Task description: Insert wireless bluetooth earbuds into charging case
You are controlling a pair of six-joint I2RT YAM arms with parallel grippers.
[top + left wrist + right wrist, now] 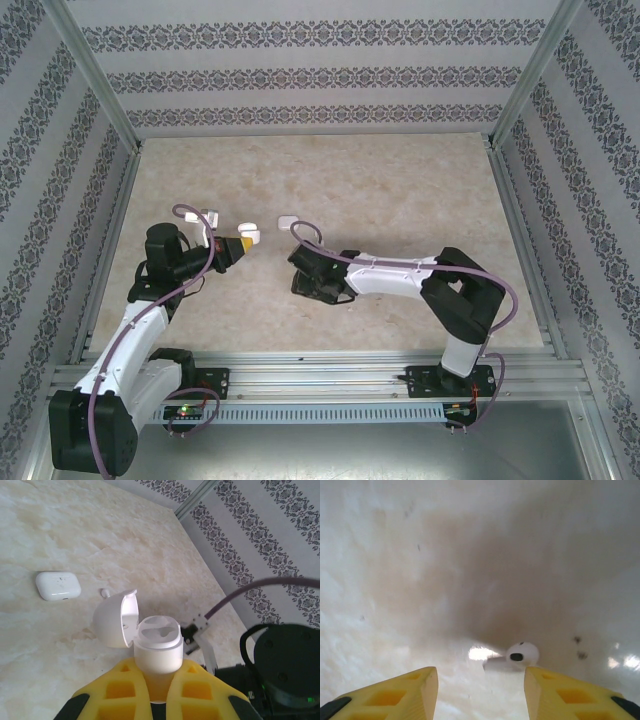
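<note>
Left gripper [157,672]: clamped tight on the base of the open charging case [159,647], lid [114,621] hinged back, both sockets facing up and seemingly vacant. Right gripper [480,682]: about half open, holding nothing, low over the marble-look table [395,580], one earbud [522,654] lying ahead between the yellow fingers [400,692], nearer the right-hand one, stem pointing left. Step in hand, as judged: pick up this earbud. Shift sideways to centre the bud, descend until the pads bracket the bulb, close gently; otherwise risk squirting the small slick piece out. Farther out on the table: a closed case [57,585] and, just beside the held lid, a tiny white bit [105,593], likely another earbud. Hold the open case steady and level for insertion.
</note>
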